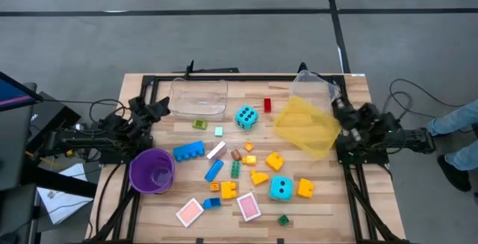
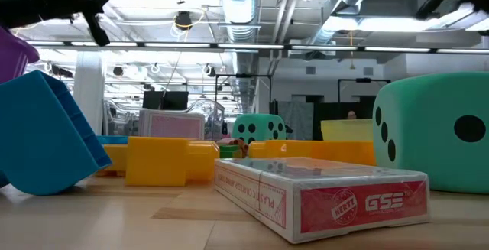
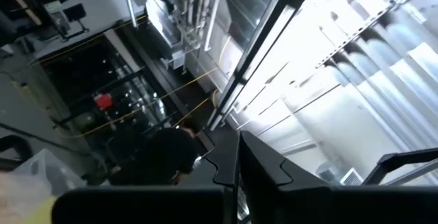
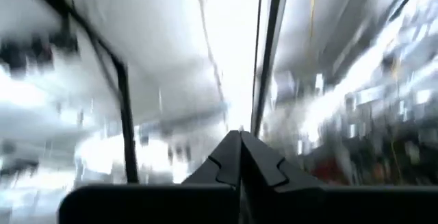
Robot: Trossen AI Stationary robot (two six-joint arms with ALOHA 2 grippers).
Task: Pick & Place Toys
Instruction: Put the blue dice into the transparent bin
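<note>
You have bright bricks (image 1: 193,151), two cyan dice (image 1: 281,189) and pink cards (image 1: 248,207) scattered mid-table; left gripper (image 1: 151,110) and right gripper (image 1: 340,113) are closed, empty.

The flat red-and-white cardboard card box (image 2: 325,196) lying near on the wooden table shows "GSE" in white letters on its red side.

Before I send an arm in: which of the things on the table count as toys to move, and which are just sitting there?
Toys to move:
- two cyan dice
- pink cards
- small bricks, such as the blue brick, yellow brick, red brick

Just lying about:
- purple cup
- yellow bin
- clear tray
</note>
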